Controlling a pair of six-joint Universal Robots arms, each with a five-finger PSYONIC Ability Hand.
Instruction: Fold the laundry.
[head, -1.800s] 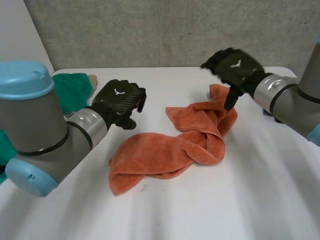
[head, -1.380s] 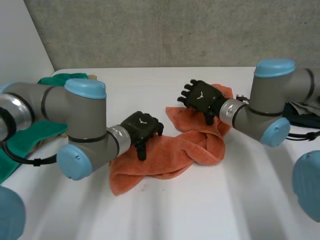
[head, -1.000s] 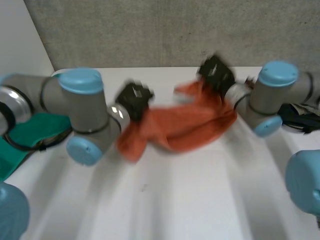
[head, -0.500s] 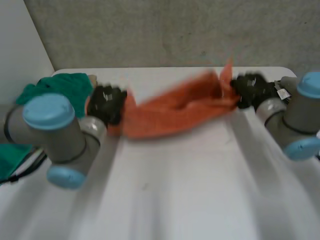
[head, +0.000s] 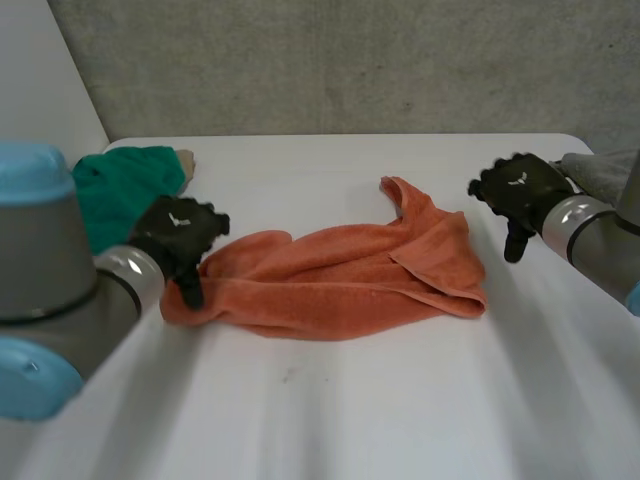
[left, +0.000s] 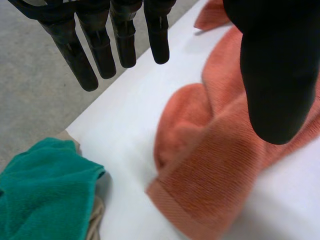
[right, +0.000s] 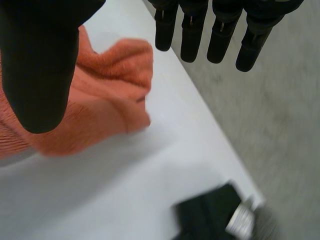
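Observation:
An orange towel (head: 335, 278) lies stretched out and rumpled across the middle of the white table (head: 330, 400). My left hand (head: 180, 232) hovers over the towel's left end, fingers straight and apart, holding nothing. In the left wrist view the towel's hemmed end (left: 210, 170) lies below the thumb (left: 277, 65) and fingers (left: 102, 45). My right hand (head: 518, 190) is just right of the towel's right end, open and empty. In the right wrist view the towel's folded corner (right: 115, 90) lies beneath the thumb (right: 37, 60), with the fingers (right: 220, 30) spread above the table edge.
A green cloth (head: 125, 185) is heaped at the table's back left, over something beige (head: 184, 160); it also lies beyond the left fingers (left: 45, 195). A black object (right: 215, 210) sits near the table's right edge. A concrete wall (head: 340, 60) stands behind.
Both hands lifted the towel by its ends, pulled it out lengthwise, then let go. It now lies flat on the table and both hands have opened.

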